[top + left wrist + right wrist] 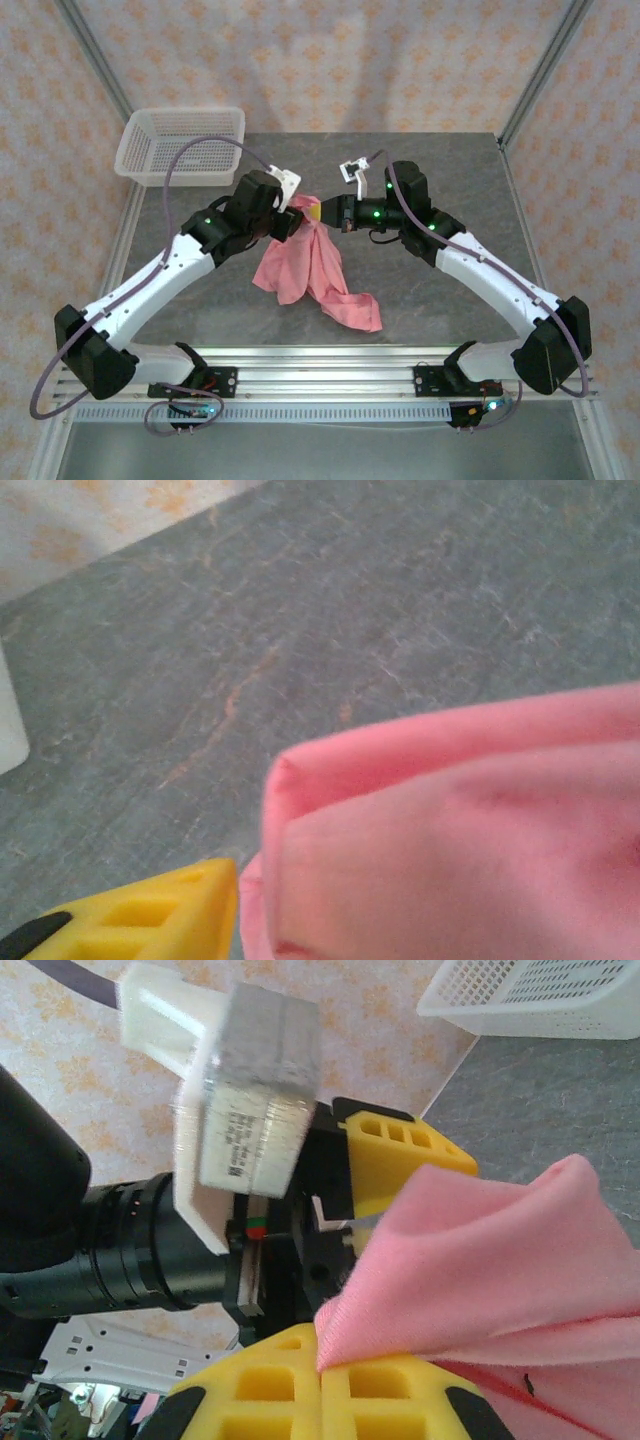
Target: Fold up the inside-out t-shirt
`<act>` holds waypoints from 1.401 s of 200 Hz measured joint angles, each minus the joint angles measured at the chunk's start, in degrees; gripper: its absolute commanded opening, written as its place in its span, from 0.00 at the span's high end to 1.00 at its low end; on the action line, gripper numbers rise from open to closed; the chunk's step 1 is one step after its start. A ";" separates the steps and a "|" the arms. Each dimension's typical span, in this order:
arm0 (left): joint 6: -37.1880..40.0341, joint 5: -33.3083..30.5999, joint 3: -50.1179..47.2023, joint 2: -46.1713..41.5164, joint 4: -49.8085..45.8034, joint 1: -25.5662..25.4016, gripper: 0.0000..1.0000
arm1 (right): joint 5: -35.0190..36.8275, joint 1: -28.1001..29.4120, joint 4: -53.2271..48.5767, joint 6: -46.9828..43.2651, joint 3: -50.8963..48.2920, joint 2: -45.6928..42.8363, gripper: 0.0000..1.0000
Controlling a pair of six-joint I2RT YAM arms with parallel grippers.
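Salmon-pink soft cotton t-shirt (310,270) trails its near end on your grey stone-look table (450,300), its top lifted between the arms. Your right gripper (320,1385) is clenched on a fold. Your left gripper (297,215) touches the cloth, but I cannot tell its grip. You seem to be passing it from right to left, so next seek a hem. Beyond sits the white plastic mesh basket (180,145).

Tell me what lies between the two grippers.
The raised top of the t-shirt, bunched between the left gripper and the right gripper; top external and right wrist views show it.
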 measured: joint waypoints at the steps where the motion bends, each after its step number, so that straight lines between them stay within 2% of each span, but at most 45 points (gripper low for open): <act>1: -0.04 -0.07 0.02 -0.04 0.00 0.02 0.58 | 0.00 0.00 -0.02 0.00 0.00 0.00 1.00; 22: -0.04 -0.42 1.44 -0.68 -0.07 0.00 0.64 | 0.00 0.00 -0.33 -0.04 0.00 -0.04 1.00; 47: 0.22 -0.02 2.49 -1.60 -0.04 0.00 0.75 | -0.24 -0.17 -0.59 -0.17 0.00 -0.04 1.00; 65: 0.24 1.38 2.49 -1.92 -0.02 0.02 0.75 | -0.44 -0.22 -0.76 -0.22 0.00 -0.07 1.00; 86: 0.59 4.79 2.49 -1.77 -0.02 0.00 0.67 | -0.61 -0.33 -0.79 -0.42 0.00 -0.07 1.00; 98: 0.63 5.95 2.49 -1.53 -0.04 0.00 0.67 | -0.66 -0.37 -0.85 -0.46 0.00 -0.07 1.00; 114: 0.63 5.99 2.69 -0.44 -0.20 0.00 0.78 | -0.68 -0.37 -1.20 -0.61 0.00 -0.07 1.00; 126: 0.68 5.60 3.45 1.05 -0.90 0.00 0.90 | -0.68 -0.37 -1.40 -0.66 0.00 -0.07 1.00; 131: 0.33 5.46 3.85 1.68 -1.09 0.02 1.00 | -0.68 -0.37 -1.51 -0.68 0.00 -0.11 1.00; 170: -1.36 5.86 8.92 4.44 -5.25 0.50 1.00 | 2.19 -1.51 -3.85 -3.85 -1.29 -2.49 1.00; 196: -8.07 14.49 12.17 1.97 -4.31 4.33 1.00 | 9.16 -2.73 -4.83 -8.46 -7.89 -8.02 0.78; 206: -10.91 18.21 12.57 0.35 -3.13 6.05 1.00 | 12.20 -2.99 -5.11 -9.16 -10.71 -9.90 0.67; 218: -13.18 21.14 14.34 -0.57 -3.23 7.61 1.00 | 15.39 -3.21 -5.14 -9.99 -12.94 -11.13 0.60; 255: -15.61 25.97 18.38 0.79 -4.35 7.93 1.00 | 18.56 -2.86 -5.81 -14.08 -11.28 -11.80 0.52; 280: -16.61 27.63 18.38 2.82 -4.90 7.96 1.00 | 20.24 2.03 -9.49 -20.68 -2.86 -11.08 0.50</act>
